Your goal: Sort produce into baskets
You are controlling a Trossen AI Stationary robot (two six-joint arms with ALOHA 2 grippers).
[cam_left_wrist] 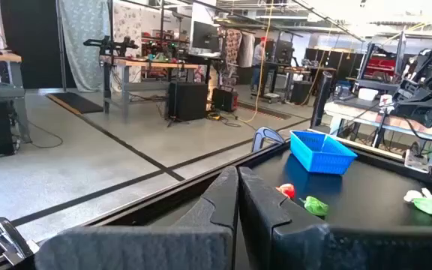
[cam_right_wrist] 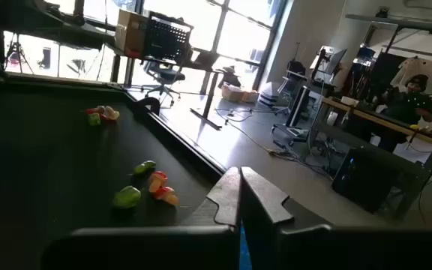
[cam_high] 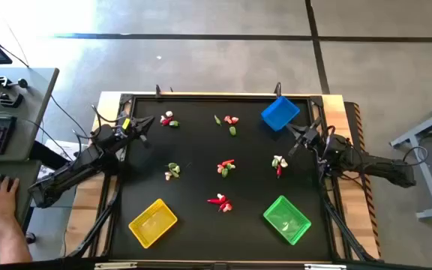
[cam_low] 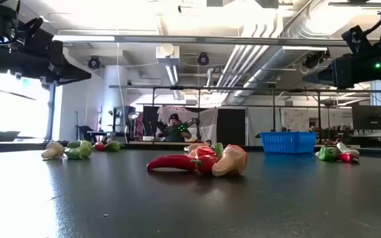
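Nearest, at the lower edge of the high view, we saw the yellow basket (cam_high: 153,222) at lower left and the green basket (cam_high: 286,219) at lower right, both empty. Farther up, produce (cam_high: 224,167) lay in small clusters across the black table (cam_high: 201,187). Beyond, the left gripper (cam_high: 144,121) and right gripper (cam_high: 297,142) hung closed, holding nothing, the blue basket (cam_high: 279,113) at upper right.

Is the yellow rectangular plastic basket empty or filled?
Empty. In the high view the yellow rectangular plastic basket shows only its bare floor; no produce lies inside.
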